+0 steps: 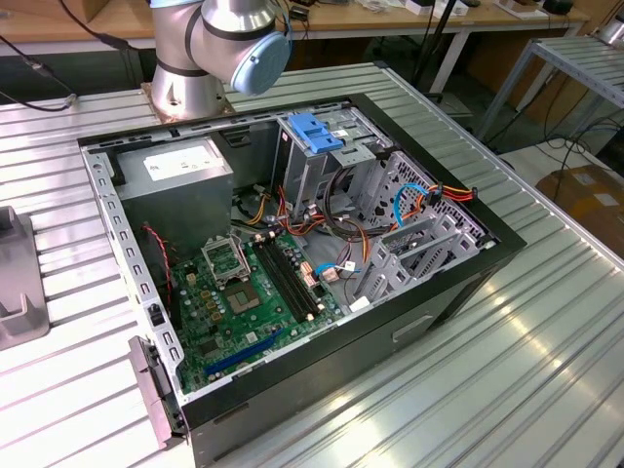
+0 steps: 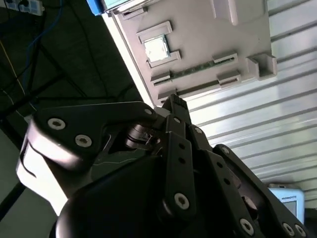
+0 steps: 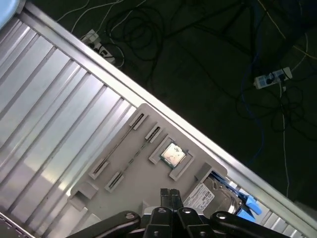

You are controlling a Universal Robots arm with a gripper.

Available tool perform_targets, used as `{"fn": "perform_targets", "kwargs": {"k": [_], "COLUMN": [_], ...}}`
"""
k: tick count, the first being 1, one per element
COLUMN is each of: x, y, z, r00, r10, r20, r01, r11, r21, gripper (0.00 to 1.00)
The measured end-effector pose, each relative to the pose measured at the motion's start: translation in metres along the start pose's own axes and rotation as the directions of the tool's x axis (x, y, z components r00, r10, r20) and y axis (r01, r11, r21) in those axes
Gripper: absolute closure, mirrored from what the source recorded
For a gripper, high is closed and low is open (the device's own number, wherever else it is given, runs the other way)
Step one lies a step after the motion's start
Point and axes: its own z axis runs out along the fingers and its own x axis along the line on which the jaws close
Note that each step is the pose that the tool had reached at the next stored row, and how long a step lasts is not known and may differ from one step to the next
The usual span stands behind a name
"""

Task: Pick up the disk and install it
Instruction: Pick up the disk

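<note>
Fingers of the gripper (image 3: 171,194) sit pressed together and empty over the grey tray (image 3: 131,181) where the disk (image 3: 210,196) lies at one end, so a clean pick likely needs them spread and squared over it.

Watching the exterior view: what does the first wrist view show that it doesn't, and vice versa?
Exterior view: the open black computer case with its green motherboard, and the arm's silver base. First wrist view: the grey-metal disk with white label and blue rails, lying in a grey plastic tray beside a square silver processor chip, the gripper over that tray, fingers together. Shared: the ribbed silver metal table, and probably that tray, at the exterior view's left edge.
</note>
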Motion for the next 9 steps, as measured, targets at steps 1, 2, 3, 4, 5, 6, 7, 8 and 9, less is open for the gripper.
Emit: {"fn": "perform_targets", "kwargs": {"k": [1, 2, 3, 4, 5, 6, 7, 8, 9], "x": [0.0, 0.0, 0.0, 0.0, 0.0, 0.0, 0.0, 0.0001, 0.0001], "y": [0.0, 0.0, 0.0, -0.0001, -0.0001, -0.0001, -0.0001, -0.0001, -0.0001], "z": [0.0002, 0.0006, 0.0008, 0.001, 0.0013, 0.0015, 0.0017, 0.002, 0.0022], "r00": [0.9998, 0.9985, 0.9973, 0.9958, 0.9926, 0.9897, 0.9869, 0.9828, 0.9793], "r10": [0.019, 0.055, 0.074, 0.092, 0.121, 0.143, 0.161, 0.184, 0.202], "r20": [0.0008, 0.0024, 0.0032, 0.0041, 0.0054, 0.0064, 0.0073, 0.0084, 0.0093], "r01": [-0.019, -0.055, -0.074, -0.092, -0.121, -0.143, -0.161, -0.184, -0.202], "r11": [0.9998, 0.9985, 0.9973, 0.9958, 0.9927, 0.9897, 0.9869, 0.9828, 0.9793], "r21": [0.0005, 0.0013, 0.0017, 0.0021, 0.0027, 0.0031, 0.0034, 0.0037, 0.0041], "gripper": [0.9, 0.9, 0.9, 0.9, 0.9, 0.9, 0.9, 0.9, 0.9]}}
